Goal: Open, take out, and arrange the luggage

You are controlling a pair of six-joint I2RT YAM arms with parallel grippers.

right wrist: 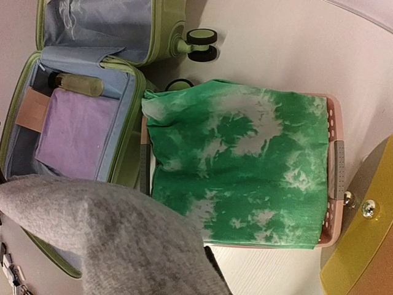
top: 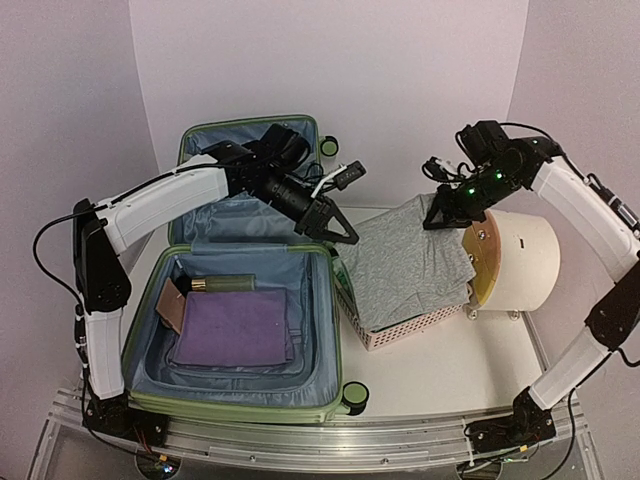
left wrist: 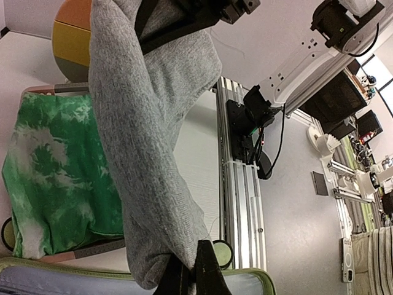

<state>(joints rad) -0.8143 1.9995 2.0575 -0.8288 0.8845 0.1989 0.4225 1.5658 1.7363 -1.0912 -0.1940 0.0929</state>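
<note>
The luggage (top: 240, 408), a light-green suitcase, lies open at the left with its lid raised at the back. Inside are a folded purple cloth (top: 235, 328), a bottle (top: 225, 284) and a brown card (top: 172, 305). A grey garment (top: 405, 265) hangs stretched between both grippers above the pink basket (top: 410, 328). My left gripper (top: 342, 236) is shut on its left edge; in the left wrist view the fingers (left wrist: 209, 276) pinch the cloth (left wrist: 147, 135). My right gripper (top: 435, 220) is shut on its right corner. In the right wrist view the grey cloth (right wrist: 92, 233) hides most of the fingers.
A green tie-dye garment (right wrist: 245, 166) lies folded in the pink basket (right wrist: 331, 160) under the grey one. A cream cylinder drum (top: 520, 255) lies on its side right of the basket. A suitcase wheel (top: 355, 397) sticks out at the front; the table's metal rail (left wrist: 239, 203) runs beside it.
</note>
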